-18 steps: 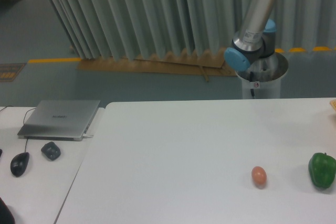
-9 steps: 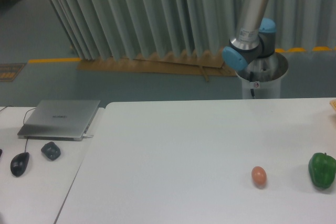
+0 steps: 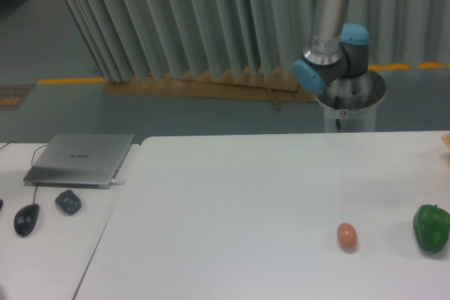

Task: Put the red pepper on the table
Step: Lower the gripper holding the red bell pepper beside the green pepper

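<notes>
Neither the glossy red pepper nor the claw is in view above the large white worktop (image 3: 246, 201), so their relation and the claw's state cannot be told.

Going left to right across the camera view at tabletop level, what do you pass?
Mouse → dark lump → laptop → egg → green pepper. The first three are on the side desk, the last two on the table. No red pepper or gripper is in view.

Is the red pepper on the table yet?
No, the table holds only a brown egg and a green pepper; no red pepper shows anywhere in view.
</notes>
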{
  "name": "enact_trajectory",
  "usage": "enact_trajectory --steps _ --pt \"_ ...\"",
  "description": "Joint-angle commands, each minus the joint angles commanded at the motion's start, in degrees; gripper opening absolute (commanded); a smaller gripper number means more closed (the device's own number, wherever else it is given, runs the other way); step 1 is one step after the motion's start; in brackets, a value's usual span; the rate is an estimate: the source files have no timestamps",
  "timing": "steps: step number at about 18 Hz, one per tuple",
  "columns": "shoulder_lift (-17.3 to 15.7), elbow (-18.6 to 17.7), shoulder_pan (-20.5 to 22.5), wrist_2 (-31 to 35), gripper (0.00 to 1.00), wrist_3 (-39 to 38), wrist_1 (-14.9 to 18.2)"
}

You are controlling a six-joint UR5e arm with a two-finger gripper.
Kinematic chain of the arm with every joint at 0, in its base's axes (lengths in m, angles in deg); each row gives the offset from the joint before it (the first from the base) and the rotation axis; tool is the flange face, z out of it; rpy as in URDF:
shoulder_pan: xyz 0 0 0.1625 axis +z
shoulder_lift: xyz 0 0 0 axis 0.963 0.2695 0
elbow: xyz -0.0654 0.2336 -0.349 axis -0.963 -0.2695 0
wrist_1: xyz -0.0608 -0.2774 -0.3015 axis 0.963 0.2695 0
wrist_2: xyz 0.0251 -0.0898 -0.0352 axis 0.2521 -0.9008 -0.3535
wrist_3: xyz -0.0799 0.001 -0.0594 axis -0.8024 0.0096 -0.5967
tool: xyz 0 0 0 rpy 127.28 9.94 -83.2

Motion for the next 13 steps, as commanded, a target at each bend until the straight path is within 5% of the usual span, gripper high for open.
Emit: enact_trajectory --steps 9,13 --pt "1.2 -0.4 -10.6 -1.3 0.59 -14.8 -5.5" --pt "3.5 -0.5 -17.1 -1.3 0.59 -26.6 -12.3"
